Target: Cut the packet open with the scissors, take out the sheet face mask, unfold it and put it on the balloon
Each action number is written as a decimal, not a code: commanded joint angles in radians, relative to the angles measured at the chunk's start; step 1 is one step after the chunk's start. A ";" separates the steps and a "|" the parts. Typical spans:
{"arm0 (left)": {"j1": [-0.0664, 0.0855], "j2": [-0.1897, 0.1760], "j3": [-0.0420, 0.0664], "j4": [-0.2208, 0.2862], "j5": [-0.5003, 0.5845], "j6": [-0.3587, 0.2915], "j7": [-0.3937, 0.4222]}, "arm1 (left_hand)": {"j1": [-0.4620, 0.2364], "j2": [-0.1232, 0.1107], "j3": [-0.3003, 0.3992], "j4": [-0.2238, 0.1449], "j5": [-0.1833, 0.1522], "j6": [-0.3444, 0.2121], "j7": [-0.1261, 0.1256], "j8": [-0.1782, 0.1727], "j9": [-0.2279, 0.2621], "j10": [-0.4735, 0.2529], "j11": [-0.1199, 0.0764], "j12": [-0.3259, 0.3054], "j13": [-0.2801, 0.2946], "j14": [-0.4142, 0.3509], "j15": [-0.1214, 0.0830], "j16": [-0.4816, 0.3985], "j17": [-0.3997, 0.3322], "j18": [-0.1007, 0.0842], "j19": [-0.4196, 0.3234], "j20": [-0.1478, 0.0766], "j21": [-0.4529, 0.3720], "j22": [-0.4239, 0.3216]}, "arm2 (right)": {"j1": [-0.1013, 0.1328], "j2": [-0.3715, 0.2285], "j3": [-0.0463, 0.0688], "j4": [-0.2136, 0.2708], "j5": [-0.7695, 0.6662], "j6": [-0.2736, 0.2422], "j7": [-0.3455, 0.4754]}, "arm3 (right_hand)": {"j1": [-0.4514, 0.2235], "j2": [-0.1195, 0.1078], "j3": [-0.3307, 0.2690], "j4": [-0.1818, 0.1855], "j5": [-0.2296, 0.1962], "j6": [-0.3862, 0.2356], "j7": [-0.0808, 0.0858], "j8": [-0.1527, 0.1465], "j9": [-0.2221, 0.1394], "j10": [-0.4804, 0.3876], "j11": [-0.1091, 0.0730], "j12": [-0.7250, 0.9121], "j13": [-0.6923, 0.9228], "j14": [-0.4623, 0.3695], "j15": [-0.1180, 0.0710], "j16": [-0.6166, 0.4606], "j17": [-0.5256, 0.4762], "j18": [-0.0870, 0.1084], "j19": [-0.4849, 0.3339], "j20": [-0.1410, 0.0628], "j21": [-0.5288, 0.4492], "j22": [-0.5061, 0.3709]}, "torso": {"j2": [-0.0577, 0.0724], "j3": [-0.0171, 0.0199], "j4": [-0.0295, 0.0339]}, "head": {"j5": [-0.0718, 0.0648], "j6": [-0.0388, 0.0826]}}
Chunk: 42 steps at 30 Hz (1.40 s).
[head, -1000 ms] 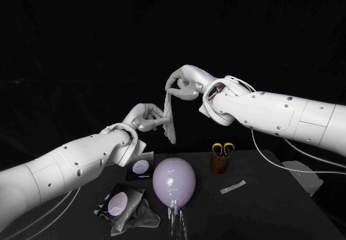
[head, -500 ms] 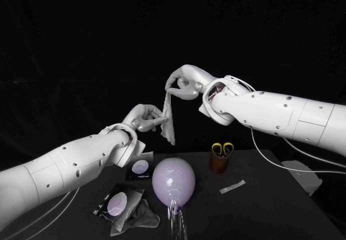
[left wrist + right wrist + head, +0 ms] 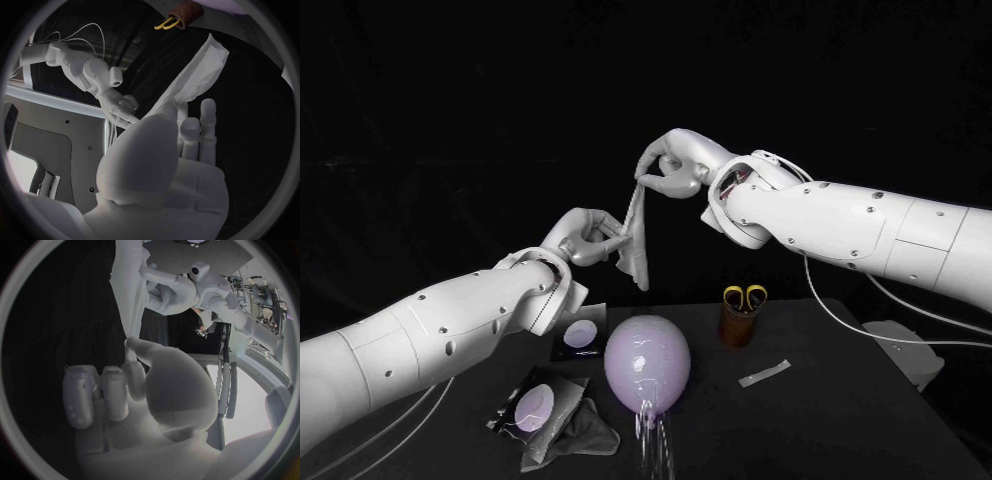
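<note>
**Head view:** right hand [image 3: 668, 172] pinches the top end of the sheet face mask [image 3: 635, 240], up in the air well above the table [image 3: 877, 420]. Left hand [image 3: 589, 237] pinches the same mask lower down, at its edge. Mask hangs btwn them as a narrow folded strip, not yet opened out. Balloon [image 3: 648, 365] lies on the table below, w/ the opened packet [image 3: 538, 408] near it and the scissors [image 3: 746, 297] upright in a brown holder [image 3: 738, 325].

**Left wrist view:** left hand [image 3: 162, 170] has thumb and a finger closed on the mask [image 3: 200, 70], other fingers straight. Right hand [image 3: 119, 102] grips the far end.

**Right wrist view:** right hand [image 3: 131, 410] has fingers curled, w/ the mask [image 3: 128, 295] pinched at the thumb tip. Left hand [image 3: 165, 292] is on the strip further along.

**Risks:**
- Layers prob. cling, so pulling apart could tear the thin sheet or slip it out of one pinch.
- If both pinches catch every layer, it won't unfold at all.
- A dropped mask may land crumpled, off the balloon.
</note>
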<state>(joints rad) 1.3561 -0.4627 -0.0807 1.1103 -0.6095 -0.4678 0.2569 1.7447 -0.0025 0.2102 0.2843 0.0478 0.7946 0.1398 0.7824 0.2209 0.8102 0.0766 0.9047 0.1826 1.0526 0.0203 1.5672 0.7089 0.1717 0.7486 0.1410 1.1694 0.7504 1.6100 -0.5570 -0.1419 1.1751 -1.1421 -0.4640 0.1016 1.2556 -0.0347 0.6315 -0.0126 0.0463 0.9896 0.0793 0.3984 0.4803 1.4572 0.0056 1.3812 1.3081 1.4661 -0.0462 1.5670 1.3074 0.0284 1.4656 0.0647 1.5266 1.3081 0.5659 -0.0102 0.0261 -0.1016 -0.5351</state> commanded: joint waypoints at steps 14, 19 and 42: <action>0.003 -0.027 0.005 0.001 0.062 0.007 0.018 | -0.223 -0.103 0.403 -0.055 0.001 -0.003 0.001 -0.012 -0.012 0.037 0.006 -0.030 -0.015 0.049 0.012 0.001 0.033 0.012 0.002 0.007 0.019 0.003 | -0.029 -0.026 -0.006 0.003 0.062 -0.006 0.013 | -0.002 0.007 0.005 -0.003 0.002 0.006 0.000 0.035 0.112 0.028 -0.001 0.002 0.166 0.105 -0.009 0.004 0.263 -0.018 0.081 -0.008 0.004 0.249 | -0.001 0.0003 -0.0011 | 0.001 -0.004; 0.016 -0.042 0.009 -0.006 0.062 0.042 -0.002 | -0.259 -0.113 0.427 -0.076 0.000 0.007 -0.004 -0.007 -0.010 0.056 0.000 -0.032 -0.017 0.094 0.007 0.011 0.081 0.012 0.006 0.005 0.023 0.003 | -0.050 -0.045 -0.009 0.010 0.148 -0.046 0.032 | -0.002 0.007 0.005 -0.002 0.002 0.006 0.000 0.035 0.112 0.028 -0.001 0.001 0.166 0.105 -0.009 0.004 0.263 -0.018 0.080 -0.008 0.003 0.249 | -0.001 0.0006 -0.0002 | 0.004 -0.004; 0.106 -0.058 0.010 -0.034 -0.097 0.320 -0.158 | -0.316 -0.125 0.446 -0.117 0.001 0.028 -0.015 -0.017 -0.015 0.109 -0.013 -0.065 -0.040 0.174 -0.006 0.019 0.174 0.004 0.055 -0.003 0.047 0.040 | -0.111 -0.057 -0.012 -0.029 0.473 -0.131 0.140 | -0.006 0.010 0.009 0.001 0.002 0.002 0.001 0.036 0.114 0.023 -0.001 -0.009 0.161 0.105 -0.009 0.004 0.263 -0.015 0.074 -0.008 -0.007 0.245 | 0.000 0.0014 0.0006 | 0.017 0.000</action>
<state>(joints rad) 1.4594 -0.5205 -0.0716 1.0786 -0.6658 -0.2063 0.1391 1.4363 -0.1294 0.6568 0.1749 0.0459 0.8148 0.1201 0.7688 0.2063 0.9122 0.0613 0.8431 0.1443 1.2224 0.0146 1.5821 0.8830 0.1689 0.7958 0.1375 1.2122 0.7892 1.4978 -0.6123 -0.1552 1.1555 -0.7102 -0.5716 0.2159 1.2458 -0.0354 0.6347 -0.0093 0.0419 0.9901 0.0783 0.3991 0.4803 1.4610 0.0018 1.3773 1.3073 1.4661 -0.0462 1.5663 1.3075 0.0284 1.4675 0.0627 1.5217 1.3081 0.5657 -0.0090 0.0252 -0.0848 -0.5356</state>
